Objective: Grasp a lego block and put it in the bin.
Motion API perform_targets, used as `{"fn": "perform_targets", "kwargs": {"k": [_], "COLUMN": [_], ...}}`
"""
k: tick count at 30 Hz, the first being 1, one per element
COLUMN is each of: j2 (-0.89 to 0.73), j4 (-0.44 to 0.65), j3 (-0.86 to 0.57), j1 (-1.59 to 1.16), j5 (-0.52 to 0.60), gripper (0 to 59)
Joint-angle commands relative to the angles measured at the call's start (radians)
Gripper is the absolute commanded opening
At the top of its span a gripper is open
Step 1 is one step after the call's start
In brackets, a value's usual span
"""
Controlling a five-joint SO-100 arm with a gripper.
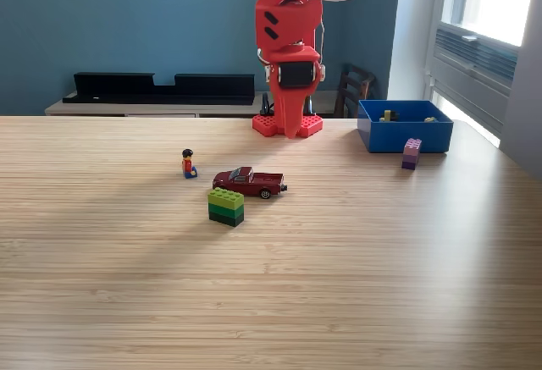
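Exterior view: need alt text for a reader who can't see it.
A red robot arm stands folded at the far edge of a wooden table, end effector pointing down, holding nothing. A blue bin sits to its right, a purple block before it; mid-table are a green block stack, toy car and figurine.

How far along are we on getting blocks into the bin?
Done: the bin already holds a couple of small pieces. In hand: nothing; the gripper hangs folded at the arm's base. Left: the purple block beside the bin and the green block by the car.
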Motion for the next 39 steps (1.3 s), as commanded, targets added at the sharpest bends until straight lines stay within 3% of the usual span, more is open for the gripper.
{"fn": "perform_targets", "kwargs": {"k": [1,8,14,22,39], "j2": [0.066,0.063,0.061,0.046,-0.460], "j4": [-0.044,-0.140,-0.187,-0.209,-0.150], "j3": [-0.089,-0.097,-0.101,-0.143,-0.520], "j1": [0.055,0.118,0.152,0.199,0.229], "j5": [0.034,0.138,0.227,0.272,0.275], "gripper": [0.2,1.7,14.6,20.1,22.4]}}
